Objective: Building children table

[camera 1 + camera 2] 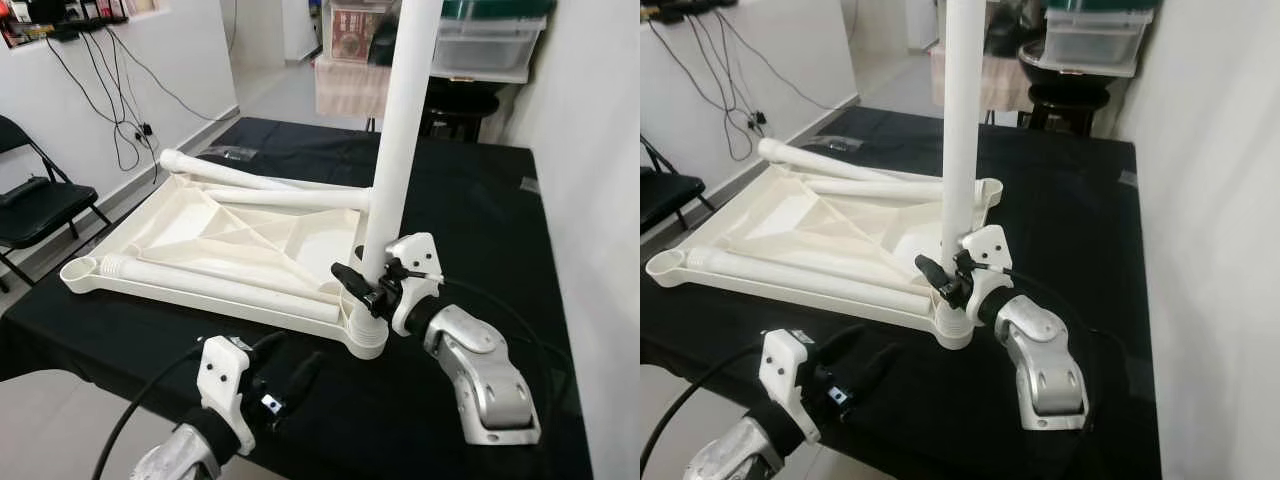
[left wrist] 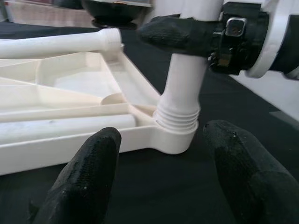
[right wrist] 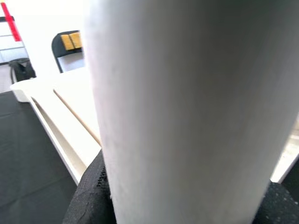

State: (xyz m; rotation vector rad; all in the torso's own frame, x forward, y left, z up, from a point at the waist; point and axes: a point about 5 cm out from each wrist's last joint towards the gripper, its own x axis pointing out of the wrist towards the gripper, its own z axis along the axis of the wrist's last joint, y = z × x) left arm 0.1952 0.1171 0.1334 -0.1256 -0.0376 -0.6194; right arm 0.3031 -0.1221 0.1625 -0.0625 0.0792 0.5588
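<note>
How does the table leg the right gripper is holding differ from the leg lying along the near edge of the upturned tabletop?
The held leg stands upright with its threaded end in the tabletop's corner socket; the near leg lies flat inside the tray-like underside. The right gripper is clamped on the held leg low down; nothing touches the lying one. The left gripper hovers open nearby. Both are white plastic tubes.

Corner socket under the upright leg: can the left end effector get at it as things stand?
Probably yes. The left end effector sits open just in front of the corner socket with only bare black tablecloth between; the right end effector grips the upright leg higher up.
</note>
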